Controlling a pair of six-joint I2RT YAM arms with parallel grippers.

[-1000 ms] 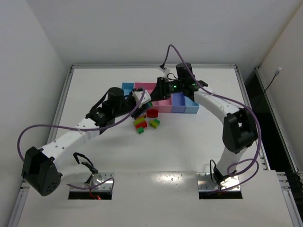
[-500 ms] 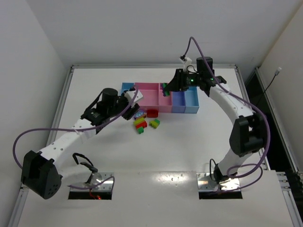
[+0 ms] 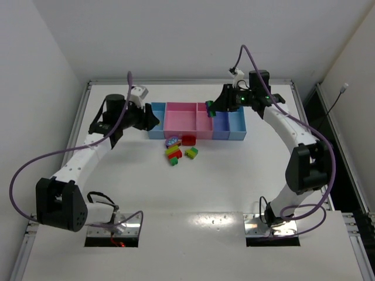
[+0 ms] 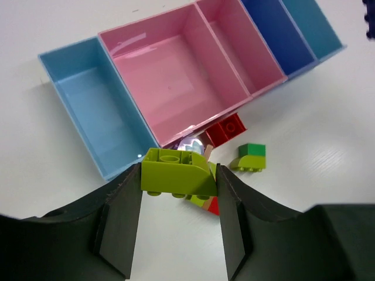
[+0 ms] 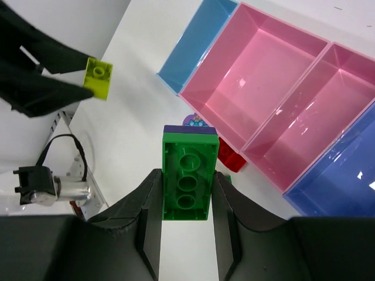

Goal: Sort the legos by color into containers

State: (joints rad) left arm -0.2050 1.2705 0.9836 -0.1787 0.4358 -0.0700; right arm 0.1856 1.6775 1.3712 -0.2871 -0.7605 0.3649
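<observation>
The left end effector (image 4: 179,196) is clamped on a lime-green brick (image 4: 177,174), one finger on each end, studs down. From above, it hangs at the left end of the row of bins (image 3: 196,120), beside the light blue end bin (image 4: 82,102).

The right end effector (image 5: 186,196) pinches a dark green brick (image 5: 187,175) by its long sides, underside to its camera, with a purple piece (image 5: 189,128) at the far end. It is lifted over the middle of the row, near where the narrow pink bin (image 3: 204,121) meets the periwinkle one (image 3: 221,124); which bin lies under it I cannot tell.

The bins look empty. On the worktop (image 3: 234,175) just in front of the pink bins lie the loose bricks: a red one (image 3: 188,140), a green one (image 3: 191,152) and a small mixed heap (image 3: 173,153).
</observation>
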